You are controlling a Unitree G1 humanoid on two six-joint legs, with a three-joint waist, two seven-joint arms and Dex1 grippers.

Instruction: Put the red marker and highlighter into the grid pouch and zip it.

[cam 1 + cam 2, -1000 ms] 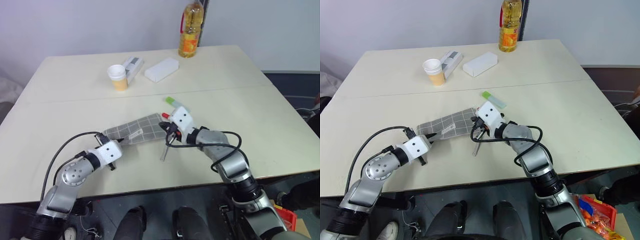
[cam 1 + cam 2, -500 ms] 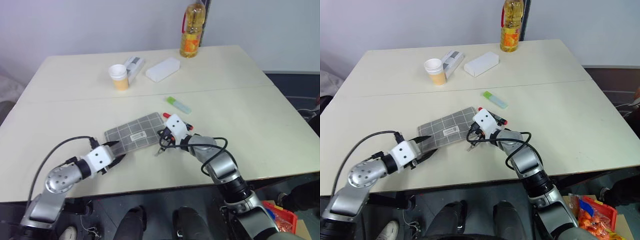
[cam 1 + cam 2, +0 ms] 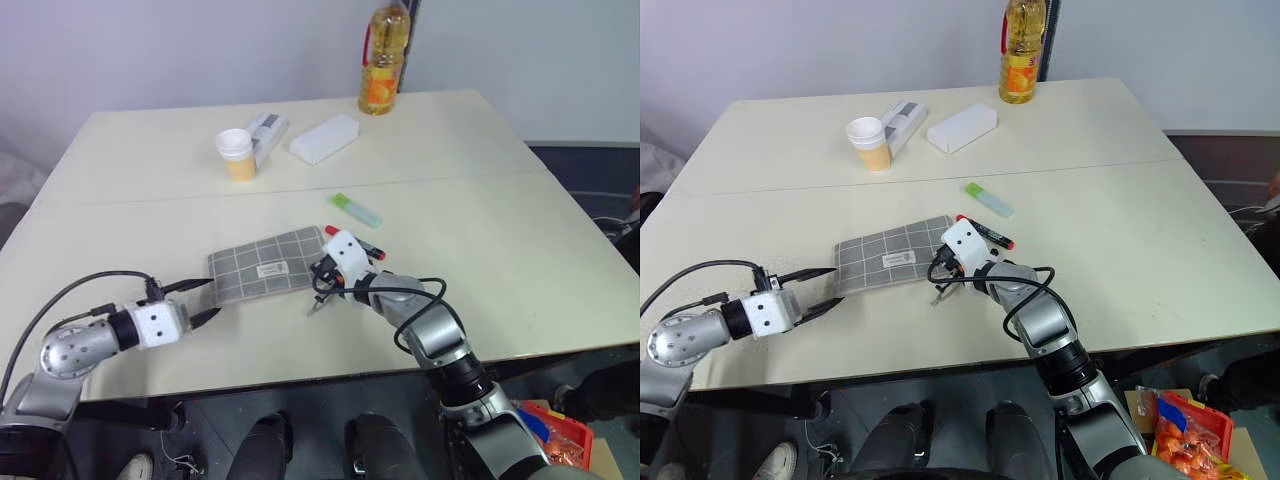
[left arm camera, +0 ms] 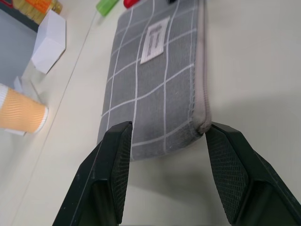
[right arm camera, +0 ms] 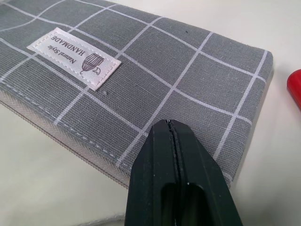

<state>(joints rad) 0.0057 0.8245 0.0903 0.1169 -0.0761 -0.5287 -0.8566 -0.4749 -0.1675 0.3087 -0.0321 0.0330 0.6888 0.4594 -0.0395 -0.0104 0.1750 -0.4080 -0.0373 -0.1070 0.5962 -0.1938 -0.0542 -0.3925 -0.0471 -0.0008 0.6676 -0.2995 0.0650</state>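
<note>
We see the table (image 3: 520, 250) mostly bare at right; the grid pouch (image 3: 265, 272) lies flat at centre. Our left gripper (image 3: 200, 301) is spread off its left edge, our right gripper (image 5: 173, 134) pressed together over its right end. The red marker (image 3: 352, 243) and the highlighter (image 3: 356, 210) lie just upper right.

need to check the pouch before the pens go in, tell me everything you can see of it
The pouch is a flat grey fabric rectangle with thin white grid lines and a small white sewn label reading HANDMADE. It lies flat on the table, its zipper along the near long edge looking closed. The left gripper stands open just short of one end; the shut right gripper is at the other end, whether touching is unclear.
</note>
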